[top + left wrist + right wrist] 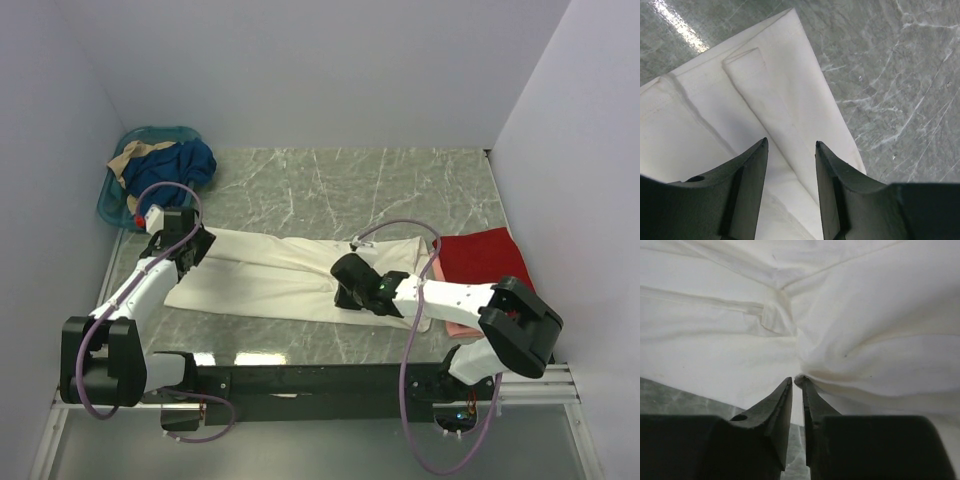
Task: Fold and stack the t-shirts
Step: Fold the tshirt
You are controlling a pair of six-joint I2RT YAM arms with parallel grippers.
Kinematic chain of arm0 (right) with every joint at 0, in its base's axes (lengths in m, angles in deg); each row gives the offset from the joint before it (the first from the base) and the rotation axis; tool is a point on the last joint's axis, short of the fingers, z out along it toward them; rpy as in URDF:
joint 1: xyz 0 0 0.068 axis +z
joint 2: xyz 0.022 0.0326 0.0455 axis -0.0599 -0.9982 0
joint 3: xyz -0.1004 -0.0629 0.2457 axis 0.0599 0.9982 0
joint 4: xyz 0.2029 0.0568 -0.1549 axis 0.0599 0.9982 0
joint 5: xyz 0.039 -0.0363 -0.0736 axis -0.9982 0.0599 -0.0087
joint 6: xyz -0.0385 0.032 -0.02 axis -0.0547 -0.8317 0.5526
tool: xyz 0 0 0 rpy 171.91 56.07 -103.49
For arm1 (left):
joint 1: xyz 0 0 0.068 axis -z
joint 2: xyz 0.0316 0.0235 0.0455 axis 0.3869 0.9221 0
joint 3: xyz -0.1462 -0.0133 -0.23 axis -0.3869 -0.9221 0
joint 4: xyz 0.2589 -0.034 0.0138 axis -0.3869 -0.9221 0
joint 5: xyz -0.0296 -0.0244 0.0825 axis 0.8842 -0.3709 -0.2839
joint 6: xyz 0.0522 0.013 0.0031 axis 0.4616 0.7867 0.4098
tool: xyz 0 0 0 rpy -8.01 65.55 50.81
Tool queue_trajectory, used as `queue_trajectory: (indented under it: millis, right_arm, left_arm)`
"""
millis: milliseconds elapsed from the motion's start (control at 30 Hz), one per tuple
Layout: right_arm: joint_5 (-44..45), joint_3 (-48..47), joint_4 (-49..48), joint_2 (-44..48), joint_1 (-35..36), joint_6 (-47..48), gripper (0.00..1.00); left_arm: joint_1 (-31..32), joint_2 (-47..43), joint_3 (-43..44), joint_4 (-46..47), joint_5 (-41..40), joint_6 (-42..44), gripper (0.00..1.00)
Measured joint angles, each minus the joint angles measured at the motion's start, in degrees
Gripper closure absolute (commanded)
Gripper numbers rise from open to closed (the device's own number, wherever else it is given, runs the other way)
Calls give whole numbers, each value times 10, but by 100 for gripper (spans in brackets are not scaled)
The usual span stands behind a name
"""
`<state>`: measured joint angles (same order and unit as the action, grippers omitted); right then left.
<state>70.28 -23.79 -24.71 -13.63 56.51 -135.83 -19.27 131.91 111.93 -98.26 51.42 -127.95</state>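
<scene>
black fingers (770, 415) of the right gripper (797, 381) fill the bottom of its wrist view. they stand only a slit apart, tips against a pucker in the cream-white t-shirt (865, 340); whether cloth is pinched between them i cannot tell. from above, that gripper sits toward the shirt's 3 o'clock end. the shirt lies folded into a long band across the middle of the marble table (330, 185). at the band's 9 o'clock end hangs the left gripper (188, 245), jaws part open with nothing between them; its wrist view shows a folded corner and a flattened sleeve below the gap. a red t-shirt (487, 255) lies at 3 o'clock, just beside the white one. a pink t-shirt (458, 327) shows at the red one's 6 o'clock edge. a teal basket (108, 205) holding blue and tan cloth sits at 10 o'clock.
</scene>
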Motion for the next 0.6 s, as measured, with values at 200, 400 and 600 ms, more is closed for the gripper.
queue_trajectory:
  millis: [200, 400, 600]
  right_arm:
    - [0, -9, -12, 2, 1, 14, 54]
    - [13, -32, 38, 69, -27, 27, 51]
    - [6, -3, 86, 219, -181, 39, 49]
  left_arm:
    - [0, -2, -8, 17, 17, 5, 52]
    - [45, -17, -22, 44, 57, 39, 49]
    - [191, -5, -22, 86, 94, 82, 46]
